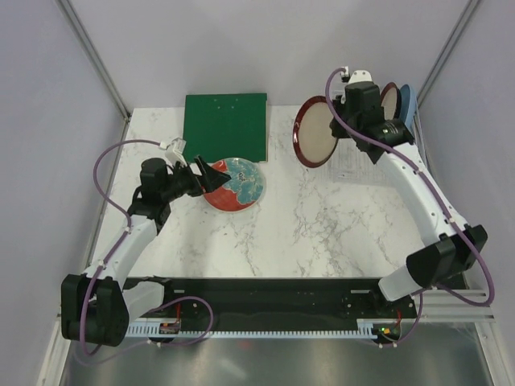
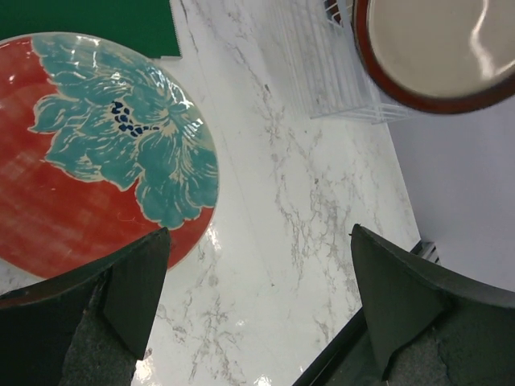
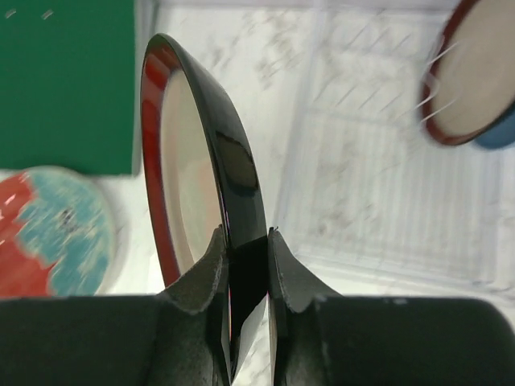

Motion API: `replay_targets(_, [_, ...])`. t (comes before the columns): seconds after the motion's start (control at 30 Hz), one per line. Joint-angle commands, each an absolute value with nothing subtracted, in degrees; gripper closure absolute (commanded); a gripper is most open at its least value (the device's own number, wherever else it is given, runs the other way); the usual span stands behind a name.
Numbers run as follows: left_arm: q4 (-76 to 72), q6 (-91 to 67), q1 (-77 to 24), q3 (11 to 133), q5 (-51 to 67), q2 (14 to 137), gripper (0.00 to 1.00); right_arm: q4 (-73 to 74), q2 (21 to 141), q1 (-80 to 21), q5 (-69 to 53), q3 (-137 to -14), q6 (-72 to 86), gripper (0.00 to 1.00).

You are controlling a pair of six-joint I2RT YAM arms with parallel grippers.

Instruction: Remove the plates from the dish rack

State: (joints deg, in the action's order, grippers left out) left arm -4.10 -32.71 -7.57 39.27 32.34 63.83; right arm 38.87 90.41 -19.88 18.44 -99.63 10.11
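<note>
Bright, even light falls from above on the white marble desk (image 1: 322,217), and the shadows under the arms are faint and soft-edged. The overhead view is sharp throughout, with little distortion.

In the left wrist view, white glare sits on the glossy red round plate with a teal flower (image 2: 80,161) near its lower rim. A bright streak crosses the dark red-rimmed plate with a beige centre (image 2: 434,40). The left tool (image 2: 259,233) shows as dark, soft-edged shapes along the bottom.

In the right wrist view, that rimmed plate's black back mirrors pale highlights. The clear plastic dish rack (image 3: 386,161), the green square board (image 3: 64,80) and the far plates (image 3: 467,80) are blurred.
</note>
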Motion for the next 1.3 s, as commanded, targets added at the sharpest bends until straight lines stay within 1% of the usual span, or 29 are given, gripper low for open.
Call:
replay_targets(0.0, [-12.74, -36.82, -8.08, 36.57, 35.77, 61.44, 0.0, 31.73, 79.2, -20.65, 2.13, -93.27, 19.77, 1.0])
replay_targets(0.17, [-17.22, -38.58, -8.88, 34.28, 35.77, 61.43, 0.0, 27.61, 73.84, -22.49, -7.54, -85.89, 24.87, 1.0])
replay_targets(0.3, [-20.64, -39.72, -10.02, 32.7, 35.68, 61.79, 0.0, 25.06, 71.46, -23.9, -10.62, -82.45, 27.94, 1.0])
replay_targets(0.8, [-28.21, -44.91, -16.34, 33.84, 34.28, 65.21, 0.0, 15.83, 70.22, -31.81, -13.8, -75.06, 35.15, 1.0])
replay_targets(0.9, [-29.53, -45.17, -17.49, 33.75, 34.1, 66.53, 0.04, 13.8, 70.58, -33.83, -13.89, -74.01, 36.21, 1.0])
replay_targets(0.93, [-29.88, -45.18, -17.66, 33.66, 34.1, 67.06, 0.13, 13.54, 70.75, -34.19, -13.71, -73.92, 36.21, 1.0])
replay_targets(1.0, [-30.15, -45.09, -18.19, 33.66, 34.28, 67.32, 0.23, 13.36, 71.1, -35.07, -13.01, -73.83, 36.3, 1.0])
replay_targets(1.03, [-30.15, -45.0, -18.28, 33.66, 34.28, 67.41, 0.42, 13.19, 71.19, -35.16, -13.01, -73.83, 36.39, 1.0])
replay_targets(1.1, [-29.71, -44.47, -18.37, 33.58, 34.02, 67.24, 0.6, 13.18, 71.19, -35.51, -12.57, -73.92, 36.47, 1.0])
replay_targets(1.13, [-29.19, -44.3, -18.37, 33.57, 33.67, 67.06, 0.87, 13.1, 71.28, -35.59, -12.39, -73.83, 36.39, 1.0])
replay_targets(1.17, [-28.66, -43.95, -18.37, 33.66, 33.31, 66.71, 0.98, 13.1, 71.45, -35.77, -12.31, -73.83, 36.39, 1.0])
replay_targets(1.27, [-26.03, -42.2, -18.37, 34.18, 32.08, 66.1, 0.98, 13.18, 71.37, -35.86, -11.52, -73.48, 36.39, 1.0])
